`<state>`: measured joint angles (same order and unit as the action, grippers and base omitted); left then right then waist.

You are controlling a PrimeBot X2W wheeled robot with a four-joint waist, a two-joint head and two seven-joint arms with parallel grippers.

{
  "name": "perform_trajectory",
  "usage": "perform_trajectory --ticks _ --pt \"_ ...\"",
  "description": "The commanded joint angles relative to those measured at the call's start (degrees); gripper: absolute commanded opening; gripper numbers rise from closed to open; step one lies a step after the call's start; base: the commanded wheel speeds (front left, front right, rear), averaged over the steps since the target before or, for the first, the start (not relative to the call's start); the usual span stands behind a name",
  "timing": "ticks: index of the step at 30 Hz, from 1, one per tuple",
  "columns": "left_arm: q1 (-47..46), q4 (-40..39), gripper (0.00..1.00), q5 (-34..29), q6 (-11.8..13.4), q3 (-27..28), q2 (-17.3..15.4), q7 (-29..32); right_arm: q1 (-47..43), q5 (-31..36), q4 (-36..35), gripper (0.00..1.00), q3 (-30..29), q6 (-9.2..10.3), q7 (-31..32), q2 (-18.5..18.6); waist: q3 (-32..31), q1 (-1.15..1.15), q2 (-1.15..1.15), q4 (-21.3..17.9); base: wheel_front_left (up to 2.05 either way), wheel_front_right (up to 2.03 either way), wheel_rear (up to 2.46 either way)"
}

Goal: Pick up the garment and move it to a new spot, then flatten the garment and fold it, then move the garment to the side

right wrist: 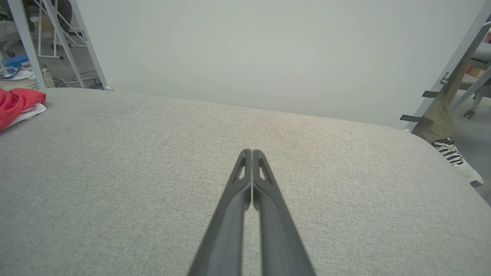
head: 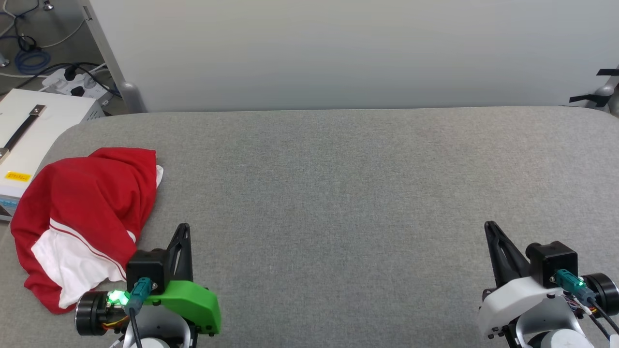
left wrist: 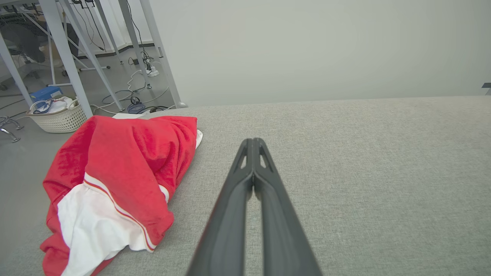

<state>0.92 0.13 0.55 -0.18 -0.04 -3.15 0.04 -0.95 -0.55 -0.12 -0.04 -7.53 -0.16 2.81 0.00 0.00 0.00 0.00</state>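
The garment (head: pixel 87 212) lies crumpled at the left edge of the desk (head: pixel 338 193), long axis running near to far, just left of the left jaws. The right jaws stand well away from it. Both pairs closed, empty.

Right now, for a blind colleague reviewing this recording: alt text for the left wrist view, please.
A crumpled red garment with a white panel lies on the grey padded table, to the left of the left gripper, which is shut and empty.

The garment (head: pixel 92 193) is red and white with red-white striped trim; the table (head: pixel 338 193) is grey.
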Motion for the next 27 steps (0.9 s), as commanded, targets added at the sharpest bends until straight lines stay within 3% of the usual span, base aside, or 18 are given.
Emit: perform_trajectory --ticks 1,27 --pt "-0.9 -0.1 0.0 -0.6 0.2 0.0 0.3 0.0 1.0 0.6 0.1 0.0 0.0 0.04 0.2 0.1 0.0 0.0 0.0 0.0 0.0 0.0 0.0" --pt "-0.9 -0.1 0.0 -0.6 0.2 0.0 0.3 0.0 1.0 0.6 0.1 0.0 0.0 0.04 0.2 0.1 0.0 0.0 0.0 0.0 0.0 0.0 0.0"
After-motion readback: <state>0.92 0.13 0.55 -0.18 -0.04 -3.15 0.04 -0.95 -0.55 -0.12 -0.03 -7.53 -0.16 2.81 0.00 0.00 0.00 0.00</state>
